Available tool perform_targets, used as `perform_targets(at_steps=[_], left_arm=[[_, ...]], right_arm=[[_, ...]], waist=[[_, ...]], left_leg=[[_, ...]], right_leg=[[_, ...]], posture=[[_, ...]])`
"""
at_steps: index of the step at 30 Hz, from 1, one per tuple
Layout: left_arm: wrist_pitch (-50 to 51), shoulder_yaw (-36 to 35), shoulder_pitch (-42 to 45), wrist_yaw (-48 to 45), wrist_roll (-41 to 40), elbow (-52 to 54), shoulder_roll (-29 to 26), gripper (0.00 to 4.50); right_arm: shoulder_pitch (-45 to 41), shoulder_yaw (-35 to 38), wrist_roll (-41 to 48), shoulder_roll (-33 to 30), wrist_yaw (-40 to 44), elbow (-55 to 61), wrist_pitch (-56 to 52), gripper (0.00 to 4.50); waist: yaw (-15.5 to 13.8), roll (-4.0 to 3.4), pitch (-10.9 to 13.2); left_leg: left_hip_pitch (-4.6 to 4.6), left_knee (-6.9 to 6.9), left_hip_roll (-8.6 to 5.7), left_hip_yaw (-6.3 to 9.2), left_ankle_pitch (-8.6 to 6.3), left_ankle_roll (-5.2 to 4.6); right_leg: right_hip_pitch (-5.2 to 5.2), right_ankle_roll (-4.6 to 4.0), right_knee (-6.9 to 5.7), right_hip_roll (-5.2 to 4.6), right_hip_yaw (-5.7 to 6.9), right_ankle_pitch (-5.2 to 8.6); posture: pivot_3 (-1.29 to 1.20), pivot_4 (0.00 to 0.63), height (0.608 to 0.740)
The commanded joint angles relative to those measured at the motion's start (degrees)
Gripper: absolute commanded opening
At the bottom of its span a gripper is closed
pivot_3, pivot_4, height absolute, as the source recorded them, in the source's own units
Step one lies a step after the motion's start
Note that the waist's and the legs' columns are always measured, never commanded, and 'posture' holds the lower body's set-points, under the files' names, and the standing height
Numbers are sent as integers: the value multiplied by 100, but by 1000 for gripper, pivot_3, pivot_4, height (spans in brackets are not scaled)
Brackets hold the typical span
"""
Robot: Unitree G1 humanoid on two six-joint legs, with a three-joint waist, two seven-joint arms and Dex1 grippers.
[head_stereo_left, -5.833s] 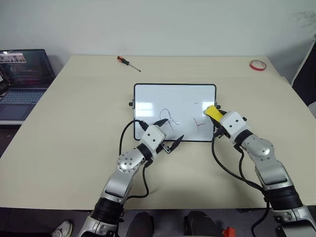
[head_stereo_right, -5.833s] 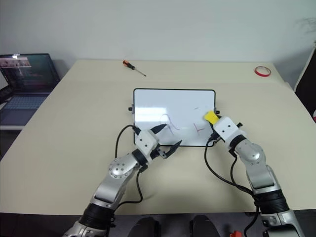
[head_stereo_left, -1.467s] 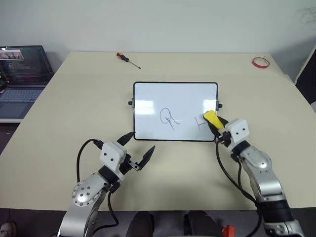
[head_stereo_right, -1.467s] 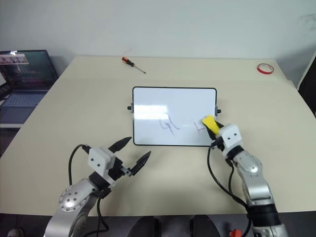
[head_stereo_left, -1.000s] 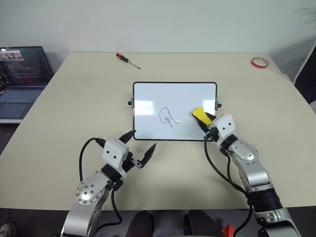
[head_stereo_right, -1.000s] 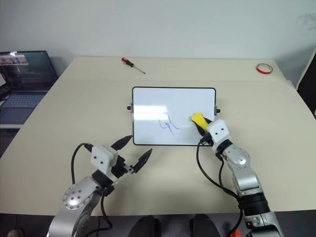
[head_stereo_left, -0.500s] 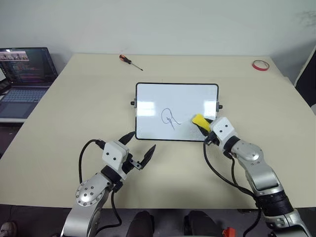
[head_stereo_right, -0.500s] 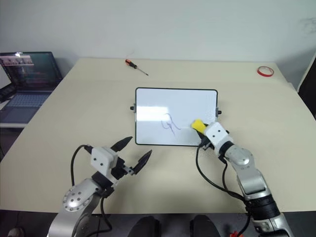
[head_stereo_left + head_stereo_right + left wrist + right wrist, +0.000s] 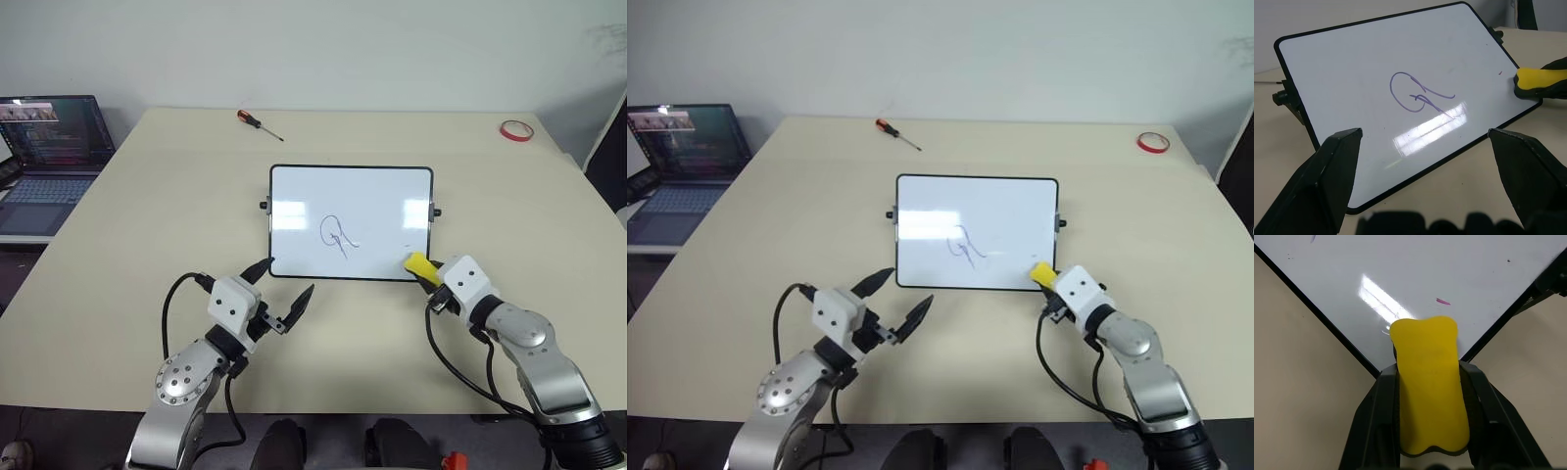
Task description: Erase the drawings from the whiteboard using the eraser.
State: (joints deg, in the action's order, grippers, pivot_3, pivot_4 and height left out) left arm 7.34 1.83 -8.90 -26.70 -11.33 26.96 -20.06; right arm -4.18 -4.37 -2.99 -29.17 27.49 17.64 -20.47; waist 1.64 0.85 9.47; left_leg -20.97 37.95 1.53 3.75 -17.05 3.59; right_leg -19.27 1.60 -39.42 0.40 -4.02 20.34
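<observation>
While the right gripper (image 9: pixel 428 274) clamps the eraser (image 9: pixel 419 266) between its fingers, the yellow block sits at the near right corner of the whiteboard (image 9: pixel 351 196), its tip over the black frame. A tiny red stroke (image 9: pixel 1443 301) lies just beyond it on the white surface; whether the eraser presses on the board or hangs just above it is hard to tell. The left gripper (image 9: pixel 282 291) hovers with jaws spread wide and empty, just near of the board's near left corner. The purple squiggle (image 9: pixel 338 236) stands untouched at the board's middle. Wiping looks part done: the right side is almost clean. Next, I judge, the eraser must travel left across the glossy face onto the squiggle, pressed flat. The board lies mid-table (image 9: pixel 147 215).
</observation>
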Motion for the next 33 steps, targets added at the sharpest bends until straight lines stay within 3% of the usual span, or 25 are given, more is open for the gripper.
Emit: perform_targets(at_steps=[1, 13, 27, 33], left_arm=[[-66, 21, 58, 13, -3, 147, 17, 4500], [-61, 37, 77, 42, 35, 175, 25, 4500], [-109, 48, -94, 48, 28, 225, 29, 4500], [-115, 54, -6, -6, -7, 139, 17, 4500]], right_arm=[[-243, 264, 90, 141, -203, -234, 98, 1242], [-1183, -80, -49, 772, -415, -1020, 680, 1242], [162, -26, -172, 67, -149, -224, 186, 1242], [84, 166, 16, 196, -244, -238, 271, 1242]], waist=[[4, 2, 1], [55, -1, 11], [12, 3, 9], [14, 4, 10]], left_leg=[[0, 0, -1, 0, 0, 0], [-1, -10, 5, -8, 0, 0], [-2, -13, 4, 2, -1, -1], [-1, -12, 3, 1, -1, 0]], right_leg=[[0, 0, 0, 0, 0, 0], [-6, 0, 11, 2, -7, -3], [8, 1, 33, 0, 1, -3], [8, 4, 34, 0, 0, -5]], posture=[[0, 150, 740], [0, 150, 740], [0, 150, 740], [0, 150, 740]])
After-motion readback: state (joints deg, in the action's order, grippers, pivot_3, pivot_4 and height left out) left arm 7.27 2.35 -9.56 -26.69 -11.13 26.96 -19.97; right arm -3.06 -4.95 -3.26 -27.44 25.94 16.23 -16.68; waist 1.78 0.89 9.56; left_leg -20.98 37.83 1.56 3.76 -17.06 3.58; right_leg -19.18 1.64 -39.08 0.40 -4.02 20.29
